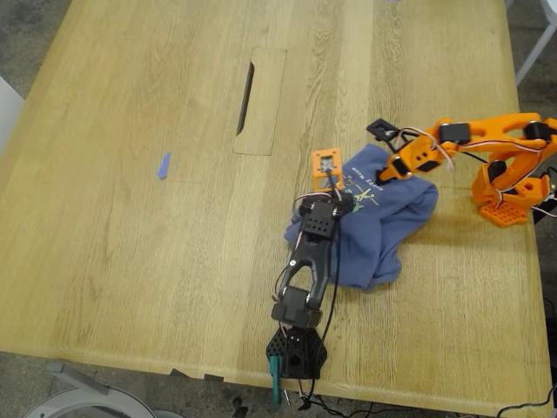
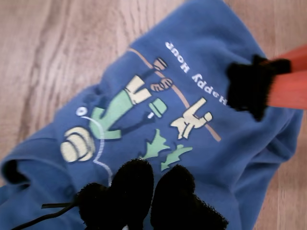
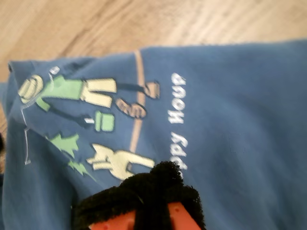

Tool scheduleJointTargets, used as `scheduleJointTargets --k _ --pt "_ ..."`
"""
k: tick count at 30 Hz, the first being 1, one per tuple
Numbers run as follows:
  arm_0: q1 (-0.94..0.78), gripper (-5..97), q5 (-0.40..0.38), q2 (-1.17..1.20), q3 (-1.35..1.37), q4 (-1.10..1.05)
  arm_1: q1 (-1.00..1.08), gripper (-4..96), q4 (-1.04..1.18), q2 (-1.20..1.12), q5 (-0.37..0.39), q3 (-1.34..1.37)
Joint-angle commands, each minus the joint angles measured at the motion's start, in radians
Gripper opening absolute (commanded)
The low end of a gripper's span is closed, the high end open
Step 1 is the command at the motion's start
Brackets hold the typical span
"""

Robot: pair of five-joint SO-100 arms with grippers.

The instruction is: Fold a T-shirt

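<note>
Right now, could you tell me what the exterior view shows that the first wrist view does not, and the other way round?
Only the exterior view shows the whole wooden table with its slot, the tiny blue scrap, both arms' bases, and the T-shirt as a crumpled heap.

Only the first wrist view makes the print legible: "Happy Hour" and the green-and-yellow figures.

Both show the T-shirt on the table with my first gripper and my second gripper over it.

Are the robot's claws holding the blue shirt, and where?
I cannot tell. My first gripper and my second gripper both sit on the T-shirt near its printed picture, but no pinched cloth shows.
</note>
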Motion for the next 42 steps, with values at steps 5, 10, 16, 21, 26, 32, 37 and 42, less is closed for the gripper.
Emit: scheduleJointTargets --k 5,10,16,21,26,32,37,42 --pt "-0.028 6 -0.018 -0.074 -0.041 -0.17 -0.026 0.0 -0.129 -0.137 0.003 -0.08" --pt "-0.046 6 -0.028 -0.14 -0.025 -0.232 -0.046 0.0 -0.209 -0.13 0.017 0.038" --pt "-0.129 6 -0.038 -0.123 0.097 -0.288 -0.057 0.0 -0.233 -0.006 0.025 0.25" --pt "-0.219 6 -0.038 -0.038 0.219 -0.291 -0.054 0.0 -0.221 0.141 0.031 0.419" --pt "-0.305 6 -0.04 0.071 0.328 -0.278 -0.051 0.0 -0.175 0.282 0.035 0.541" --pt "-0.397 6 -0.04 0.17 0.399 -0.241 -0.049 0.0 -0.089 0.454 0.04 0.664" --pt "-0.466 6 -0.043 0.232 0.422 -0.193 -0.041 0.0 0.012 0.606 0.041 0.741" --pt "-0.506 6 -0.041 0.311 0.445 -0.13 0.005 0.0 0.201 0.785 0.034 0.764"
